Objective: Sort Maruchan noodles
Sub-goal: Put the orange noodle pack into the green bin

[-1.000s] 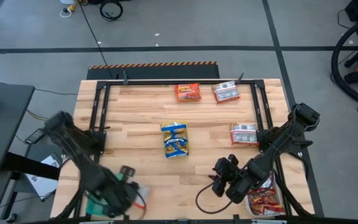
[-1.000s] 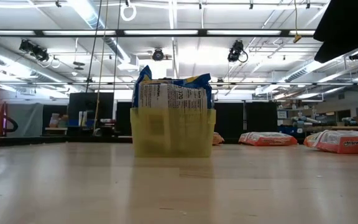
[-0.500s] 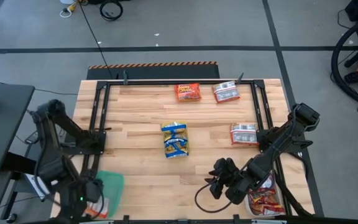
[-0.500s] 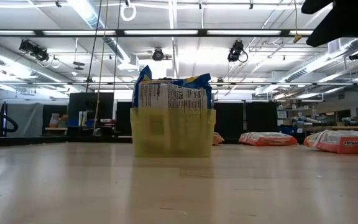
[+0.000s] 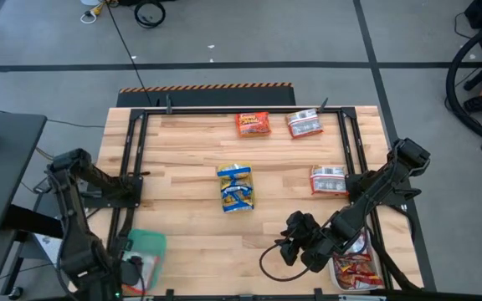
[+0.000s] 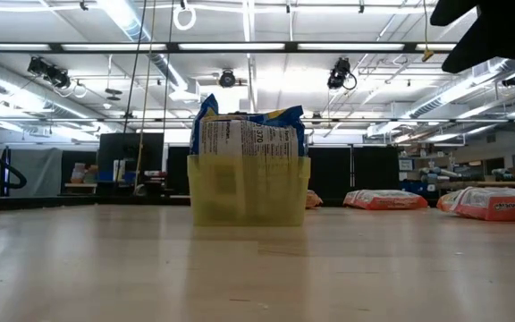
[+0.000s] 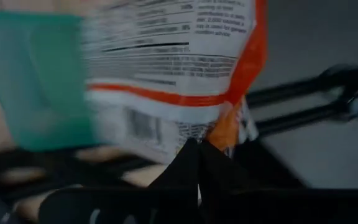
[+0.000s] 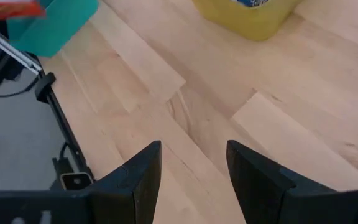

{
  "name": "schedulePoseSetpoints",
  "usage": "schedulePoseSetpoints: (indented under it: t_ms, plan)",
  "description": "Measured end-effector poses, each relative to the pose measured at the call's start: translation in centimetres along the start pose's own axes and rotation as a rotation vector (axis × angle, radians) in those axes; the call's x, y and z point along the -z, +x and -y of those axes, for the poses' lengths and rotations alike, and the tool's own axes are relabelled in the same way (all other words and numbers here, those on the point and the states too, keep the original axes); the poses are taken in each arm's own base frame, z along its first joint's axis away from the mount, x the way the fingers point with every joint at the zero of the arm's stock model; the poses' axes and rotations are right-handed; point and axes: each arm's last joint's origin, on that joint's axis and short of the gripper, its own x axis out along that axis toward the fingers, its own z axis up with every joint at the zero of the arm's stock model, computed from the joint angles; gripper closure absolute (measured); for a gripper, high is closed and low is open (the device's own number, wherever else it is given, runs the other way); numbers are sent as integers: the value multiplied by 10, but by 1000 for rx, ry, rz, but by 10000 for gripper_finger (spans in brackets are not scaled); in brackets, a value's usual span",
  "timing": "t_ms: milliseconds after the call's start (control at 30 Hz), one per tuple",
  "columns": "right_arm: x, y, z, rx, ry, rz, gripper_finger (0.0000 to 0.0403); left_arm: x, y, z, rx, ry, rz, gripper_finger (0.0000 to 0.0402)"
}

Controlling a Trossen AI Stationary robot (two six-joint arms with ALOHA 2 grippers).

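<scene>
My left gripper (image 7: 194, 149) sits at the table's near left corner (image 5: 126, 272), beside the green tray (image 5: 149, 249), shut on an orange-red and white Maruchan packet (image 7: 166, 56). My right gripper (image 8: 191, 162) hovers open over bare wood near the near right (image 5: 289, 242), touching nothing. Blue-and-yellow packets (image 5: 235, 186) stand in the yellow tray (image 6: 249, 188) at mid-table. An orange packet (image 5: 253, 124) and two silver-white packets (image 5: 305, 124) (image 5: 329, 180) lie flat on the wood. Orange-red packets (image 5: 360, 269) lie in a white tray at the near right. My left gripper pinches the packet between its two shut fingers at the orange sealed edge (image 7: 222, 127). The printed back of the packet faces the wrist camera and spreads out beyond the fingertips, next to the green tray (image 7: 36, 81). Whether the packet touches the tray, I cannot tell.
A black metal frame (image 5: 132, 159) runs along the table's left, far and right sides. Open wood lies between the green tray and my right gripper. A loose black cable (image 5: 266, 266) loops below the right gripper. The right arm (image 6: 490, 27) shows dark in the low view.
My left arm has swung from over the green tray toward the table's left and near edges, uncovering the tray. My right gripper has drifted slightly toward the table's left. The trays and loose packets have stayed put.
</scene>
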Motion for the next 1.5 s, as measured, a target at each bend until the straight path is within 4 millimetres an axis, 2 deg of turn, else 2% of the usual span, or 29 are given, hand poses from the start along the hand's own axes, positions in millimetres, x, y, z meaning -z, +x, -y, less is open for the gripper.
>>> schedulePoseSetpoints:
  t_ms: [100,267,400,533,667,800,1067,1300,1400,1500]
  plan:
    - [3,-2,-2,-15,19,-5,216,2,1,0,0,-12,-44,400]
    - [6,-4,-2,-23,28,-17,216,3,-8,2,83,-17,4,400]
    - [6,-4,-2,-24,30,-28,216,4,-5,3,47,-10,24,400]
    - [5,-3,-2,-26,36,-27,216,2,12,1,48,-16,21,400]
    - [5,-3,-2,-26,37,-26,216,-5,37,7,172,-14,45,400]
    - [5,-3,-4,-43,46,-25,216,-5,44,7,190,-21,66,400]
    - [5,-3,-4,-45,31,-32,216,-1,44,0,117,-47,25,377]
    - [-3,1,-4,-32,-82,-57,216,-1,43,2,147,-52,5,349]
    - [-17,0,-10,-21,-161,-50,216,-2,32,3,149,-56,-3,338]
    - [-36,-7,-19,9,-256,-21,216,-3,9,0,131,-63,45,332]
